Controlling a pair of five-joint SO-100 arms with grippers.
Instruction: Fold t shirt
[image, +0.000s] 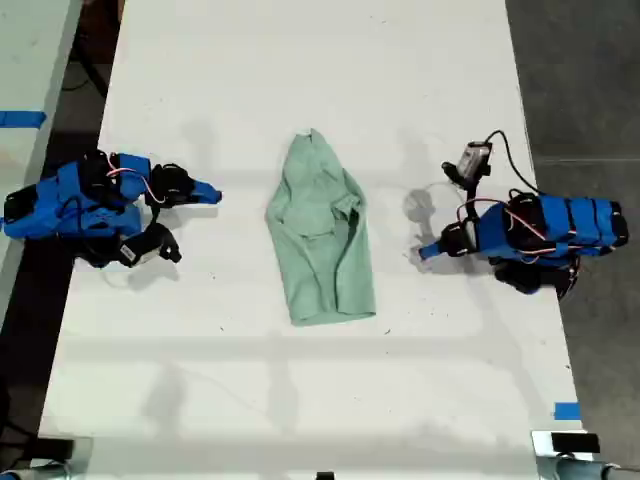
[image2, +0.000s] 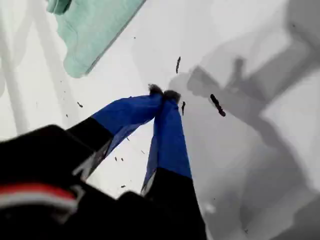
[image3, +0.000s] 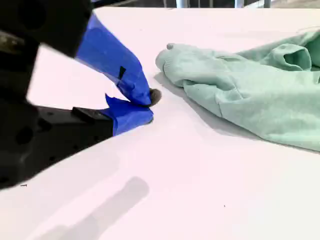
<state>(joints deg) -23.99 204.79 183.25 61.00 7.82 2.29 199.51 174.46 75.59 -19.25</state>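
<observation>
Your two arms, itemised. Arm at the exterior view's left (image: 75, 205): blue plastic segments, black motor blocks, red and white cables looped over the top. Arm at the exterior view's right (image: 545, 232): same blue and black build, red and white wiring, a black cable, and a small grey camera module (image: 474, 158) on a stalk. My first gripper (image2: 164, 92): black body, blue tapered fingers, dark tips. My second gripper (image3: 147, 106): black body, blue-taped fingers.

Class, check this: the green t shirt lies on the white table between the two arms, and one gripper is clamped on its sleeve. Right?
Not quite. The t shirt does lie on the table between the arms, but neither gripper holds it: the exterior view shows both apart from the cloth.
</observation>
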